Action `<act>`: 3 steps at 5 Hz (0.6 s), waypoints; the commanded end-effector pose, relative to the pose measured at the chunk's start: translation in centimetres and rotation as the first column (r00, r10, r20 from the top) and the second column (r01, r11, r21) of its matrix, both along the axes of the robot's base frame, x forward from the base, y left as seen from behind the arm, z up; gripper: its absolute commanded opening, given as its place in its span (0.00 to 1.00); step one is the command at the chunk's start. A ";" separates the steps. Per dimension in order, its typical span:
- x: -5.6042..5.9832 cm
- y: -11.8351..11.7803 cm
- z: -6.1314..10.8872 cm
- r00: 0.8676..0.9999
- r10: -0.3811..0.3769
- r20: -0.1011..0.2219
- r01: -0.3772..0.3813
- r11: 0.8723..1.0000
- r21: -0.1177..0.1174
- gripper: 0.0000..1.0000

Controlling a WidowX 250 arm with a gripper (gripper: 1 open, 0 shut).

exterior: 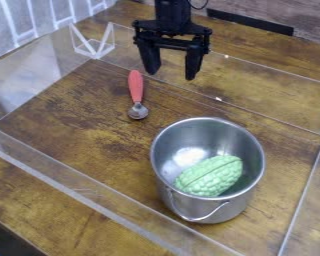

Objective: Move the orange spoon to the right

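A dark wooden table (69, 150) with a worn, streaky grain fills the view, fenced by low clear plastic walls (69, 185) that run along its near and left sides and catch pale reflections. At the far left a small clear stand (91, 40) of angled plastic sits on the wood near the wall.

The orange spoon (136, 92) lies flat on the table left of centre, its slim red-orange handle pointing away from the camera and its small round silver-grey bowl at the near end. Nothing touches it.

The black tool (172, 60) hangs above the far part of the table, pointing straight down, to the right of the spoon and farther back. Its two dark fingers (192, 60) stand wide apart with bare wood showing between them; they hold nothing. It is clear of the spoon and up off the table surface.

Nearer the camera and to the right stands a round steel pot (168, 185) with a shiny rim and a small handle at its near side. Inside it rests a green bumpy vegetable (211, 175), lying slantwise against the right part of the pot's floor, with bright bare metal showing to its left. The pot sits near the spoon's bowl end but apart from it.
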State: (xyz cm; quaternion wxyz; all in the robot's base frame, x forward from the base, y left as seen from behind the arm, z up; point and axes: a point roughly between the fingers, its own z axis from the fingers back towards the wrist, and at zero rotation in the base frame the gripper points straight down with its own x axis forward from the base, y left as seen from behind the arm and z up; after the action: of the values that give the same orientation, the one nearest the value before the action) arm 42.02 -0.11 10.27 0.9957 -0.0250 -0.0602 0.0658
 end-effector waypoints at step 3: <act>-0.5 2.2 -1.2 0.994 0.110 0.011 -0.110 0.993 0.040 1.00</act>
State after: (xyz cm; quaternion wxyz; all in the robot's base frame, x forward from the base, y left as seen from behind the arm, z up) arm 41.23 1.48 7.41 0.9927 -0.0027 -0.0444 0.1121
